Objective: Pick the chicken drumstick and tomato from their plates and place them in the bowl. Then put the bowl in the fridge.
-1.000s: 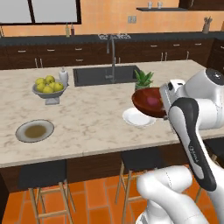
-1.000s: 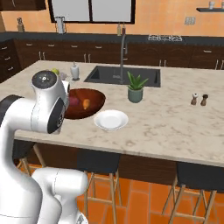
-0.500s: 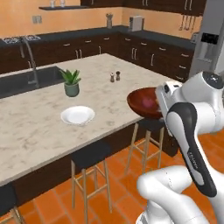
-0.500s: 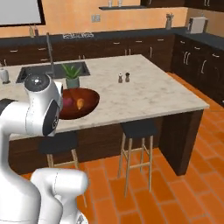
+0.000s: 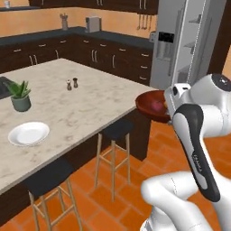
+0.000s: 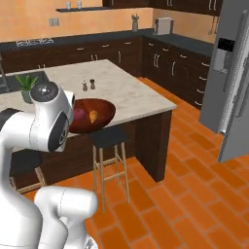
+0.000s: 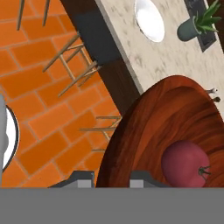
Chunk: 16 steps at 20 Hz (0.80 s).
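My gripper [image 7: 113,180] is shut on the rim of the reddish-brown wooden bowl [image 5: 149,104], holding it in the air off the island's end. The dark red tomato [image 6: 79,115] and the orange-brown chicken drumstick [image 6: 93,116] lie inside the bowl [image 6: 99,113]. In the hand view the tomato [image 7: 186,162] rests on the bowl's [image 7: 162,118] glossy inside. The tall grey fridge [image 5: 189,43] stands ahead on the right with its door open and shelves showing; the fridge [image 6: 233,73] is at the far right. One white plate [image 5: 28,133] lies bare on the island.
The marble island [image 6: 131,95] carries a potted plant [image 5: 20,95] and two small shakers [image 5: 72,84]. Wooden stools [image 5: 115,144] stand along its near side. Dark cabinets [image 6: 170,63] line the back wall. Orange tile floor [image 6: 194,175] stretches between island and fridge.
The whole picture has swung from the sink side toward the island's end and the fridge, so the base has moved. The bowl stays in my grip with both foods inside.
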### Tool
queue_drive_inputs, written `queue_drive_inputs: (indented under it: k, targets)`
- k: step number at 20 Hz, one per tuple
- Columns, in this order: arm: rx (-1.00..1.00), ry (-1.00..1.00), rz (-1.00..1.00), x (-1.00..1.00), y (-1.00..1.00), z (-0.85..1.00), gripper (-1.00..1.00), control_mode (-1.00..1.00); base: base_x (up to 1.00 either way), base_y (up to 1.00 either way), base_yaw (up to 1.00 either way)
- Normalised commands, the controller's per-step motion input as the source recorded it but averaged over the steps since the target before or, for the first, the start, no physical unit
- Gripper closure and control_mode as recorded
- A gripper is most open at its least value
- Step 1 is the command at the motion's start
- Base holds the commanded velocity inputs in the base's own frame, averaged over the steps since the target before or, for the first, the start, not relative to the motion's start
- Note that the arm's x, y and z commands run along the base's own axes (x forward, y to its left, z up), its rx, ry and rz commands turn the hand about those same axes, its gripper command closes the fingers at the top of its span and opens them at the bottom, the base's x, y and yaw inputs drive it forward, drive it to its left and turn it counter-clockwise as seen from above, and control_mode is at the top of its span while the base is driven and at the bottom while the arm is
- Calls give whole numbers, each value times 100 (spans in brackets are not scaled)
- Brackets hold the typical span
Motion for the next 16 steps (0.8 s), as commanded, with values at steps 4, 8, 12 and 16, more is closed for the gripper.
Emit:
queue_drive_inputs:
  k: [4,8,12,16]
  targets:
    - [0,0,0,0,0,0,100,100,26,-100,20]
    - [0,0,0,0,0,0,100,100,58,-100,35]
    - [0,0,0,0,0,0,100,100,60,-100,43]
    - [0,0,0,0,0,0,100,100,51,-100,42]
